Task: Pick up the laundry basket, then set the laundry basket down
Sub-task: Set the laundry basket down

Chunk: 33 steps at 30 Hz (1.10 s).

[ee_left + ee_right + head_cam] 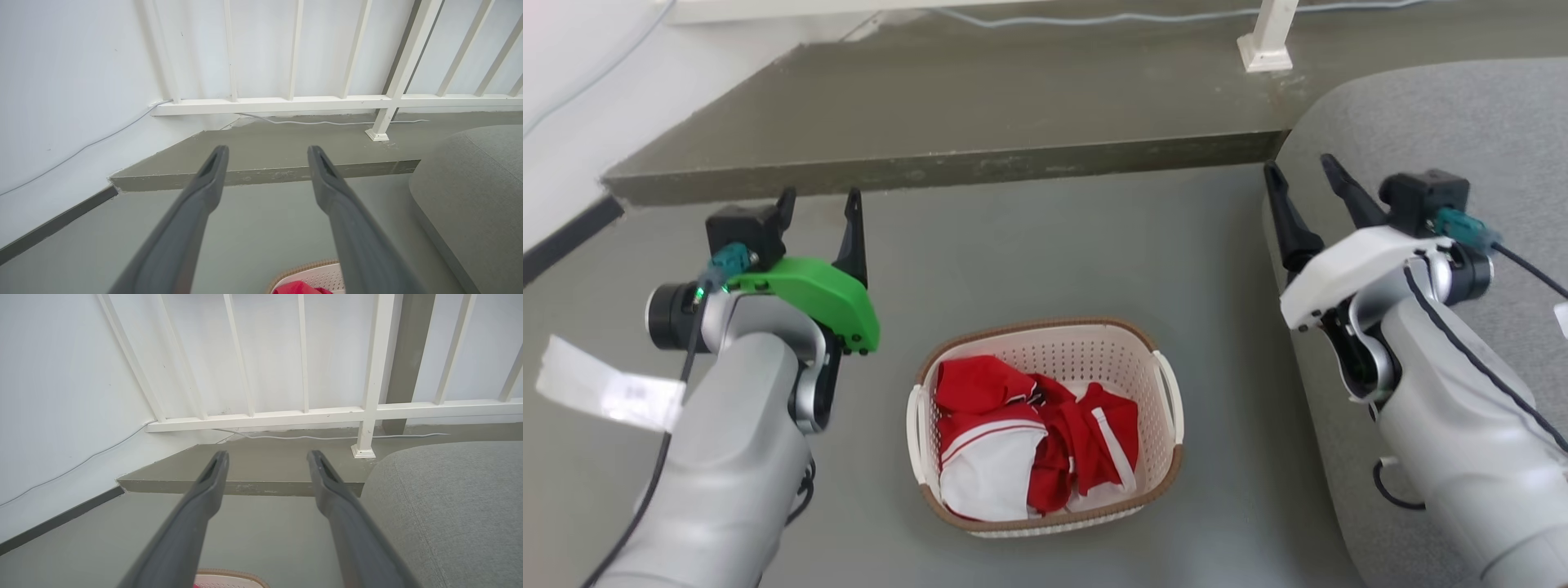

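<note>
Head view: the basket [1070, 355] stands upright on the grey floor [1029, 237], between the two arms and touched by neither. Red and white clothes [1029, 441] lie heaped inside it, and a white handle shows on each side of its brown rim. To its left the left gripper [820, 200] hangs above the floor, fingers spread and pinching nothing, pointing far. A white tag [605, 388] sticks out from that arm. To the basket's right the right gripper [1298, 167] is likewise spread and empty, its fingers at the edge of a grey cushion [1462, 122].

From the left wrist, the left gripper [267, 151] shows a wide gap between its fingers, with a bit of the basket [314, 277] at the bottom edge. From the right wrist, the right gripper [267, 454] is just as wide, and the basket's rim [229, 575] peeks in below.

Farther off a low step [980, 98] rises from the floor. On it stands a white railing [286, 102], with a thin cable [318, 121] running along its foot and up the white wall [81, 81] at left.
</note>
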{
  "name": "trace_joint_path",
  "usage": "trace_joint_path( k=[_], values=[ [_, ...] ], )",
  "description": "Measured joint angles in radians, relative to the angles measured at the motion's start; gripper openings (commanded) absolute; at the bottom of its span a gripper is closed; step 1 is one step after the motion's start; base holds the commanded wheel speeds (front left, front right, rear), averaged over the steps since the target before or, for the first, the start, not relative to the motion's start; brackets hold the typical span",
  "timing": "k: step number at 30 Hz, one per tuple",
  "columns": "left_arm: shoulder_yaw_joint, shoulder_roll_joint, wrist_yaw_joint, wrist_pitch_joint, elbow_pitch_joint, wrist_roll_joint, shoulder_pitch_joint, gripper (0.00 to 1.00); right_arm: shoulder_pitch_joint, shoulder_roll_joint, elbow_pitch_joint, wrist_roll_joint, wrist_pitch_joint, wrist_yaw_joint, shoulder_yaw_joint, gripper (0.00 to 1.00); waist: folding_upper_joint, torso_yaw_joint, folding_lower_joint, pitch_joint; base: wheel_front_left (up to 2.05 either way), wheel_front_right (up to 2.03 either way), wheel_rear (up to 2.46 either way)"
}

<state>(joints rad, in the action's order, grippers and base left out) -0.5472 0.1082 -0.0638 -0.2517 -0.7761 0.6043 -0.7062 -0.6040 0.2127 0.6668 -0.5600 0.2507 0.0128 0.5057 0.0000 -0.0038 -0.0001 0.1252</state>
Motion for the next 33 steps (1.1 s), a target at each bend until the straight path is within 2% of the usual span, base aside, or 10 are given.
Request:
trace_joint_path(
  k=[8,14,20,33],
  values=[
    [0.032,0.022,-0.031,0.0,0.136,-0.041,0.125,1.0,0.117,0.012,-0.132,0.043,0.001,0.049,-0.047,1.0,0.0,-0.008,0.0,-0.036,0.0,0.0,0.0],
    [0.065,0.033,-0.046,0.0,0.243,-0.075,0.26,1.0,0.241,0.016,-0.229,0.081,0.001,0.069,-0.081,1.0,0.0,-0.007,0.0,-0.068,0.0,0.0,0.0],
    [0.099,0.035,-0.053,0.0,0.332,-0.094,0.364,1.0,0.342,0.015,-0.309,0.109,0.001,0.08,-0.107,1.0,0.0,0.0,0.0,-0.098,0.0,0.0,0.0],
    [0.197,0.05,-0.06,0.0,0.478,-0.161,0.582,1.0,0.535,0.007,-0.392,0.139,0.001,0.102,-0.149,1.0,0.0,0.003,0.0,-0.151,0.0,0.0,0.0]
  ],
)
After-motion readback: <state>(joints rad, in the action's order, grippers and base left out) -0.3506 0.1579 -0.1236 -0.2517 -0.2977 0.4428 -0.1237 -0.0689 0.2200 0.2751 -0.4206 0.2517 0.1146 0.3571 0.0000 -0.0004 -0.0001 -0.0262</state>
